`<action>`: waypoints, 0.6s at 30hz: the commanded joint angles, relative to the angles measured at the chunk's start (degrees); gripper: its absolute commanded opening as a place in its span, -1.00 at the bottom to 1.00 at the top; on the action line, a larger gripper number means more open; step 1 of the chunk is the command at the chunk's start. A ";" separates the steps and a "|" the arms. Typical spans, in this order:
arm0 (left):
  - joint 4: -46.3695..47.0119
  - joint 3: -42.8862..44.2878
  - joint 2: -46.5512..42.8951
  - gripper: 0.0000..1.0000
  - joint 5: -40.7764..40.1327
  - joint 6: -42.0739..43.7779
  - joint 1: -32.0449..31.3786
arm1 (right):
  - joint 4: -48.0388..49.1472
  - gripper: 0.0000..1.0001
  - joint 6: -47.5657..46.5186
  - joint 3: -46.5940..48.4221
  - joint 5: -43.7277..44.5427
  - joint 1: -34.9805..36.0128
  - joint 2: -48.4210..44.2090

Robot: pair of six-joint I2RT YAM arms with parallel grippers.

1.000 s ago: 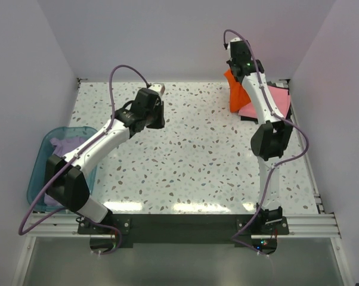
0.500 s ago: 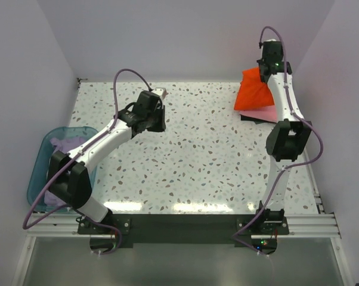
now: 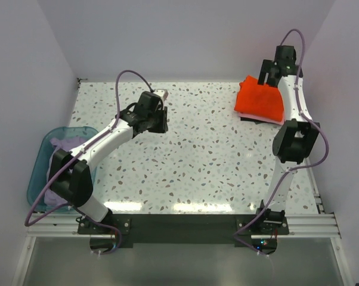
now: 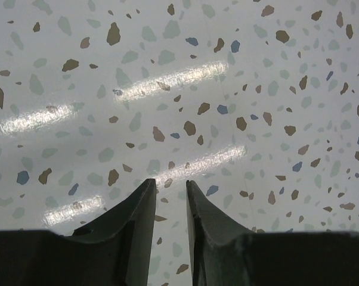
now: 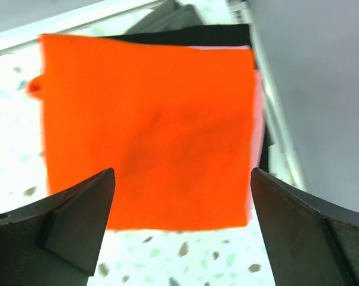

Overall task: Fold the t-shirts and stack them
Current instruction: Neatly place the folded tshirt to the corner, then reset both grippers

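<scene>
At far right corner of table [image 3: 215, 155]: orange-red t-shirt [image 5: 149, 131], folded into flat square, atop pink t-shirt [image 5: 258, 119]. Above it, right end effector [image 5: 182, 173] spread wide, empty. Left end effector [image 4: 167, 182] narrowly parted, empty.

No text, label, brand, number or sign can be read in any of the views.

Matt, soft cloth orange-red t-shirt [image 5: 149, 131] on a smooth, glossy speckled tabletop [image 4: 167, 59]
</scene>
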 commanded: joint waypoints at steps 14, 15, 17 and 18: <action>4.38 -6.80 -9.18 -0.34 0.30 -2.81 0.31 | 18.87 0.98 14.35 -41.43 -6.59 25.30 -36.52; 5.17 -8.72 -9.98 -0.34 0.30 -3.34 0.23 | 21.40 0.97 15.75 -47.72 -6.60 28.27 -40.55; 6.40 -11.18 -12.79 -0.34 -1.29 -3.95 0.14 | 24.05 0.98 18.56 -54.26 -7.91 31.27 -44.88; 7.80 -13.90 -13.93 -0.34 -1.46 -4.39 0.14 | 26.59 0.97 19.54 -60.47 -9.48 31.72 -48.99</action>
